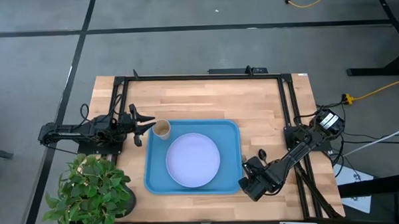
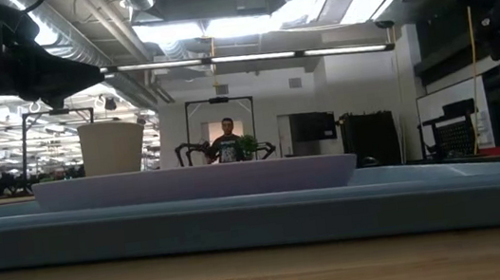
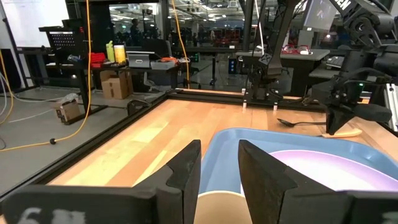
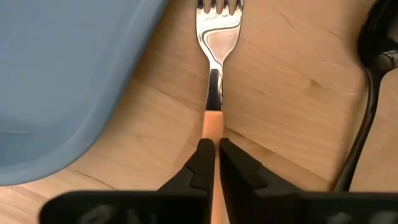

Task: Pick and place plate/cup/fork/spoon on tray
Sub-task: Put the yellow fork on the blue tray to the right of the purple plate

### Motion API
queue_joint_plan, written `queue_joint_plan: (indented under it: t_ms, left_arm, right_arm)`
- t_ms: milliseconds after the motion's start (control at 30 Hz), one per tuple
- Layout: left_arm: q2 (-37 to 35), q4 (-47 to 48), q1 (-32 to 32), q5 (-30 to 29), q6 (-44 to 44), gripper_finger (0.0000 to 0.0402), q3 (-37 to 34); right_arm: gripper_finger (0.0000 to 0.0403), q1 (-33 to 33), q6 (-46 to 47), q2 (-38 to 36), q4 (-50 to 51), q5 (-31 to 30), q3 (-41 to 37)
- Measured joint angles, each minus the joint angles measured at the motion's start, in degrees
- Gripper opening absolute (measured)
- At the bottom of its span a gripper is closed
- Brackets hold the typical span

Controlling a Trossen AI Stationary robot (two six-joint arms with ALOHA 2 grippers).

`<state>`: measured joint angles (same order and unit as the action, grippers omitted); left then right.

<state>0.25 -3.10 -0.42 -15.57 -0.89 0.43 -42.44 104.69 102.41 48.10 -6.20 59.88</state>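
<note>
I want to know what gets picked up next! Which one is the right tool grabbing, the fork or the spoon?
The fork. The right tool is pinching its orange handle on the table beside the tray. The all-dark spoon lies beside it, untouched.

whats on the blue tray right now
The lavender plate lies in the middle of the blue tray, and the tan cup stands at its far left corner. The tray floor under both is hidden. The fork lies off it.

Glossy metal fork, orange handle
</note>
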Motion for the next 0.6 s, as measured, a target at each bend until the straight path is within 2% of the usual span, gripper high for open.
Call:
queue_joint_plan:
  t_ms: [600]
  left_arm:
    - [0.00, -0.02, 0.02, 0.00, 0.00, 0.0101, 0.00]
  right_arm:
    - [0.0035, -0.11, -0.07, 0.13, 0.02, -1.53, -0.07]
